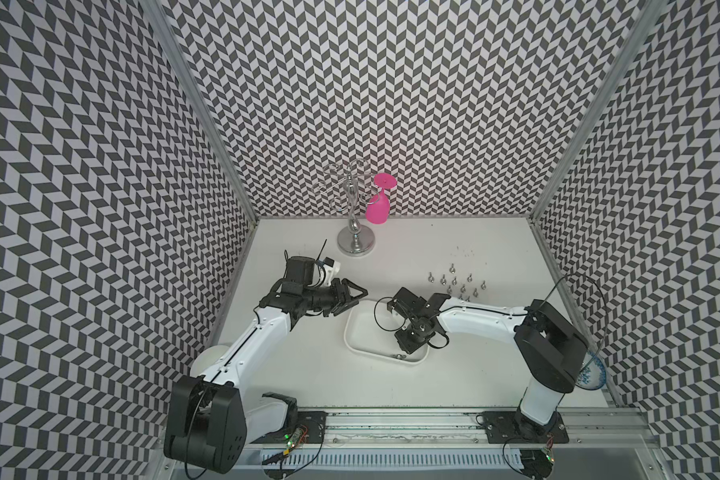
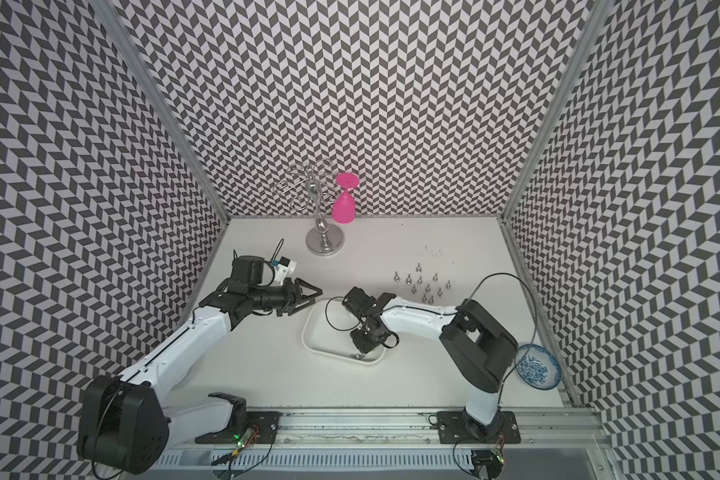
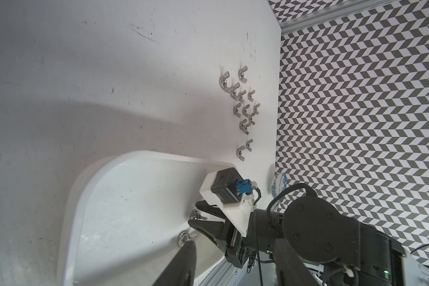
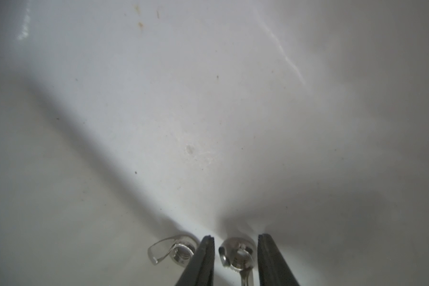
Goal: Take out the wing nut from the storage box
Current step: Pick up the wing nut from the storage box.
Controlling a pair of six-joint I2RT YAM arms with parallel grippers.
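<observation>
Grasp step: right gripper [image 4: 235,241] fingers [image 4: 204,257], narrowly parted, straddle a wing nut [image 4: 238,253] in the storage box [image 1: 352,324]. Also: left gripper [image 1: 361,293], part-open, empty. Next, likely: close, lift clear.

A shallow, plain white plastic storage box [image 1: 360,332] holds two silver metal wing nuts [image 4: 238,252] on its glossy white floor; beyond the storage box, a cluster of silver wing nuts [image 1: 463,287] dots the off-white tabletop [image 1: 412,257]. Farther behind it, a bright pink plastic goblet [image 1: 378,208] shows beside a chrome wire stand [image 1: 355,241]. To the box's right sits a round white bowl [image 2: 535,368] with a blue pattern. Dark grey-and-white chevron-patterned walls [image 1: 391,104] enclose the scene.
</observation>
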